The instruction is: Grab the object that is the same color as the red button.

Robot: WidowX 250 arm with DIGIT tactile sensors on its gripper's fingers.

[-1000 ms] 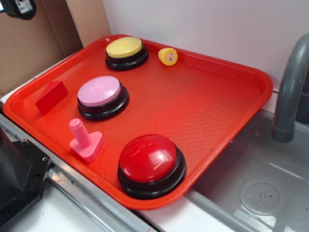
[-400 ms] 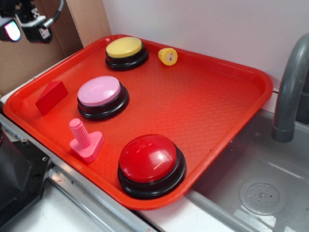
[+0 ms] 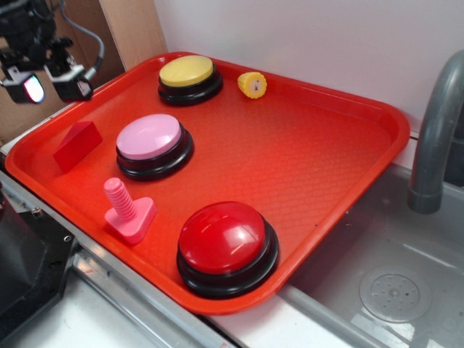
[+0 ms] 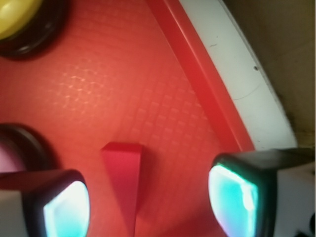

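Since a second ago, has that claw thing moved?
Yes. The gripper came down and rightward from the top corner, toward the red block.

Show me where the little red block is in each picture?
Exterior: the red block lies at the left edge of the red tray, left of the pink button, below the open gripper.
Wrist: the block sits low in the middle, between the two fingertips.
Shared landmark: the yellow button, top of the tray outside, top left corner in the wrist view.
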